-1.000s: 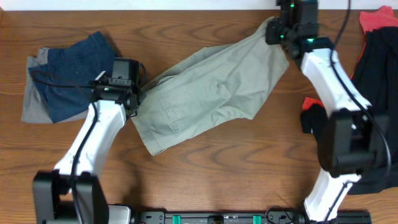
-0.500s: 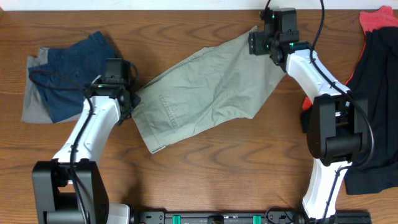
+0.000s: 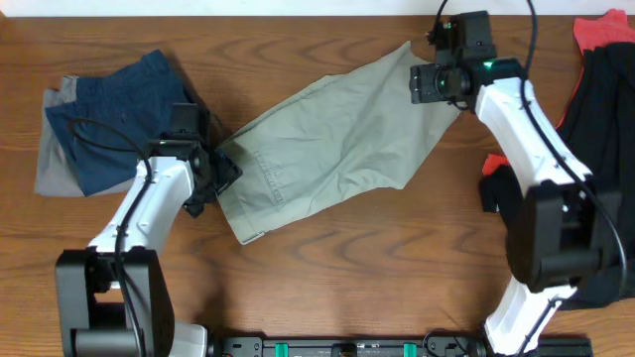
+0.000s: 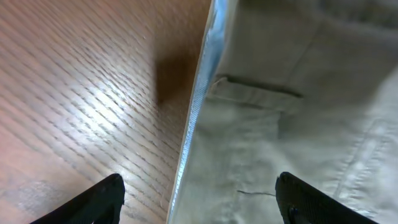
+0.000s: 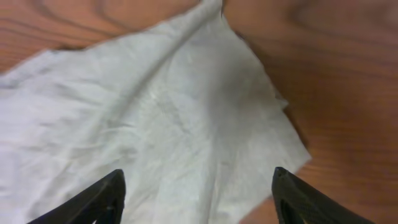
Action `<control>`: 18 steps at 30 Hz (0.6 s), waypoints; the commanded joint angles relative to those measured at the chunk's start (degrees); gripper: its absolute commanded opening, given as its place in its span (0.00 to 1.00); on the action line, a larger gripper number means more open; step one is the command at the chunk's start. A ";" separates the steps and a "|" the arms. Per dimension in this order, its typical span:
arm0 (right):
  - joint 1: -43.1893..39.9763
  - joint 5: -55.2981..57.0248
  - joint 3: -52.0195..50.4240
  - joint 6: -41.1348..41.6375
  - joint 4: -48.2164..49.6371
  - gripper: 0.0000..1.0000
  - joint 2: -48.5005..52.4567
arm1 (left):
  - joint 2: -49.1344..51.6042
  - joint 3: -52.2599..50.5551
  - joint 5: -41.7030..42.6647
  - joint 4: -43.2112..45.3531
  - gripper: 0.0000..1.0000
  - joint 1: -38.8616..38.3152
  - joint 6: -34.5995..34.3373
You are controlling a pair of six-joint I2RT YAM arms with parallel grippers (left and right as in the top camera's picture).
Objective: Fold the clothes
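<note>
Khaki shorts [image 3: 337, 139] flat, long axis diagonal, waistband [image 3: 233, 206] toward left claw [image 4: 199, 186], leg [image 3: 395, 74] toward right claw [image 5: 198, 180], both agape, empty.

Bright even light, soft shadows, blurry wrist views

A brown wood-grain table [image 3: 337, 283] fills the view, a pale strip [image 3: 198, 8] runs along its far edge, and soft light glares off the grain.

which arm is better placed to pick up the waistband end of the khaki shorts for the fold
Left: the left fingers sit open at the waistband of the khaki shorts; the right fingers hover over the far leg end.
</note>
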 commanded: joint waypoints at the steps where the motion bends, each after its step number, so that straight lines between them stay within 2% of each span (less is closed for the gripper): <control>1: -0.17 0.20 0.94 -0.04 -1.97 0.70 -3.63 | 3.26 -1.81 2.56 0.72 0.79 0.02 1.62; 5: -0.17 0.20 0.94 -0.02 -4.42 0.62 -4.94 | 6.73 -2.34 8.28 2.84 0.73 0.02 4.15; 7: -0.17 0.20 0.94 -0.02 -5.55 0.58 -5.05 | 8.46 -2.34 11.80 4.11 0.67 0.02 6.58; 11: -0.17 0.20 0.92 -0.02 -7.10 0.54 -5.05 | 10.51 -2.34 14.23 3.76 0.43 0.02 8.94; 14: -0.17 0.20 0.92 -0.02 -7.48 0.52 -5.05 | 10.45 -2.32 14.23 2.80 0.14 0.04 11.61; 16: -0.11 0.15 0.92 -0.02 -7.65 0.49 -5.05 | 10.32 -2.21 14.01 1.46 0.07 0.15 12.11; 18: -0.04 0.13 0.92 -0.04 -7.82 0.40 -5.05 | 10.01 -1.68 13.97 -0.74 0.06 0.46 12.59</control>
